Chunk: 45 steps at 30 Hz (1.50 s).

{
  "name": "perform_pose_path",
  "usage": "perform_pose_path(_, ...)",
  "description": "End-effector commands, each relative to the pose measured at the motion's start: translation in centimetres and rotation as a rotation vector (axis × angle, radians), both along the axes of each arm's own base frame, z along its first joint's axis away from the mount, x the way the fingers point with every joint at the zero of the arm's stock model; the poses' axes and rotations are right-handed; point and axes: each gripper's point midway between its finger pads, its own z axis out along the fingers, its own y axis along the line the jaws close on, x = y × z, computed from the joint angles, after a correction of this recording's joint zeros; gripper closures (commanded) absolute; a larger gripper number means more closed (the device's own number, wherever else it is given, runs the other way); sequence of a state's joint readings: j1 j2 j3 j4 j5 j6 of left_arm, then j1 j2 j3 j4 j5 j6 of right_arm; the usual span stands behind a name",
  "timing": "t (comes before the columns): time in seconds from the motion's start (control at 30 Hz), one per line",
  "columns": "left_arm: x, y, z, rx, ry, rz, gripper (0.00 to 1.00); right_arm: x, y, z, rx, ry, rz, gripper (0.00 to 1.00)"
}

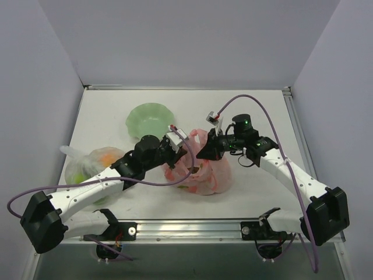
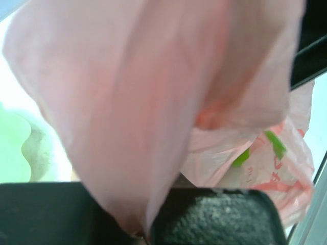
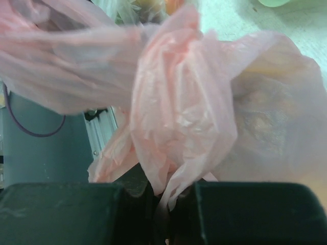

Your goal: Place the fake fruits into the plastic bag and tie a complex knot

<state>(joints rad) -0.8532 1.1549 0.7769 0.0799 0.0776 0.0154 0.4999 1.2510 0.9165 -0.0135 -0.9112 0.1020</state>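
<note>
I'm tying the knot, left gripper [image 1: 176,153] and right gripper [image 1: 204,152] each clamping film of the plastic bag [image 1: 208,175], probably needing a crossing next.

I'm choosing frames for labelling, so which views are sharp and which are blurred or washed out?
Top external: evenly lit and sharp, the plastic bag crisp, shadows only soft. Left wrist: bag film close to the lens, smeared and out of focus, background at left blown white. Right wrist: central crinkles fairly sharp, upper left fold blurred.
</note>
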Motion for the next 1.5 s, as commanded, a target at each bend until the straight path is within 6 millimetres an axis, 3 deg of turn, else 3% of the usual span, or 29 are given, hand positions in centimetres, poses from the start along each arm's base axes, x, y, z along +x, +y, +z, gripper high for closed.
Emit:
perform_pose_path(0.0, -0.3, -0.1, 3.8, -0.092, -0.079, -0.084, 1.00, 0.5, -1.2, 1.3, -0.017, -0.063, -0.004, 1.00)
perform_pose_path(0.1, -2.7, -0.1, 4.4, -0.118, -0.080, -0.198, 1.00, 1.5, -1.6, 1.0, -0.070, -0.106, 0.010, 1.00)
perform_pose_path(0.17, -4.3, -0.4, 4.4, -0.139, -0.062, -0.266, 1.00, 2.6, -0.8, 2.8, -0.070, -0.127, 0.032, 1.00)
perform_pose_path(0.2, -4.6, -0.6, 4.4, -0.147, -0.049, -0.272, 1.00, 2.4, -0.6, 2.0, -0.081, -0.096, 0.039, 1.00)
perform_pose_path(0.23, -4.7, -0.7, 4.4, -0.154, -0.035, -0.275, 1.00, 3.0, -0.2, 3.1, -0.078, -0.112, 0.034, 1.00)
perform_pose_path(0.3, -4.4, -1.2, 4.2, -0.169, 0.008, -0.257, 1.00, 2.4, 0.5, 3.0, -0.085, -0.075, 0.040, 0.94)
perform_pose_path(0.33, -4.2, -1.3, 4.2, -0.172, 0.014, -0.251, 1.00, 2.4, 0.4, 3.1, -0.085, -0.066, 0.026, 0.77)
perform_pose_path(0.4, -3.4, -1.5, 4.1, -0.178, 0.030, -0.220, 1.00, 1.8, -0.8, 2.9, -0.090, -0.018, -0.010, 0.57)
perform_pose_path(0.5, -2.5, -1.6, 4.4, -0.186, 0.038, -0.194, 1.00, 1.1, -3.9, 1.7, -0.113, 0.011, -0.072, 0.19)
perform_pose_path(0.53, -2.4, -1.6, 4.3, -0.186, 0.040, -0.189, 1.00, 0.9, -4.6, 1.3, -0.128, 0.012, -0.093, 0.00)
perform_pose_path(0.63, -2.2, -1.5, 4.0, -0.185, 0.058, -0.174, 1.00, 0.9, -7.6, 0.7, -0.181, 0.025, -0.232, 0.00)
perform_pose_path(0.67, -2.0, -1.5, 4.0, -0.184, 0.064, -0.161, 1.00, 0.7, -8.6, 0.6, -0.194, 0.031, -0.296, 0.00)
perform_pose_path(0.77, -2.0, -1.5, 4.0, -0.185, 0.078, -0.151, 1.00, -0.6, -9.5, 1.5, -0.172, 0.024, -0.359, 0.00)
perform_pose_path(0.93, -2.1, -1.6, 3.7, -0.183, 0.089, -0.160, 1.00, -3.9, -8.7, 1.3, -0.093, -0.013, -0.204, 0.04)
perform_pose_path(1.13, -2.7, -2.0, 4.2, -0.204, 0.099, -0.198, 1.00, -3.2, -7.4, -0.1, -0.074, -0.061, -0.066, 0.08)
perform_pose_path(1.17, -2.7, -2.1, 4.3, -0.211, 0.105, -0.201, 1.00, -2.9, -7.2, -0.8, -0.073, -0.045, -0.055, 0.17)
perform_pose_path(1.2, -2.8, -2.2, 4.4, -0.214, 0.112, -0.204, 1.00, -2.1, -6.6, -0.4, -0.047, -0.067, -0.063, 0.47)
perform_pose_path(1.23, -3.1, -2.4, 4.5, -0.224, 0.126, -0.220, 1.00, -1.4, -6.2, -0.6, -0.040, -0.057, -0.075, 0.64)
perform_pose_path(1.3, -3.4, -2.8, 4.9, -0.240, 0.128, -0.248, 1.00, 0.3, -5.1, 0.7, 0.002, -0.046, -0.137, 0.98)
perform_pose_path(1.47, -4.4, -4.1, 5.8, -0.280, 0.142, -0.339, 1.00, 2.7, -2.7, 2.8, 0.059, 0.017, -0.222, 1.00)
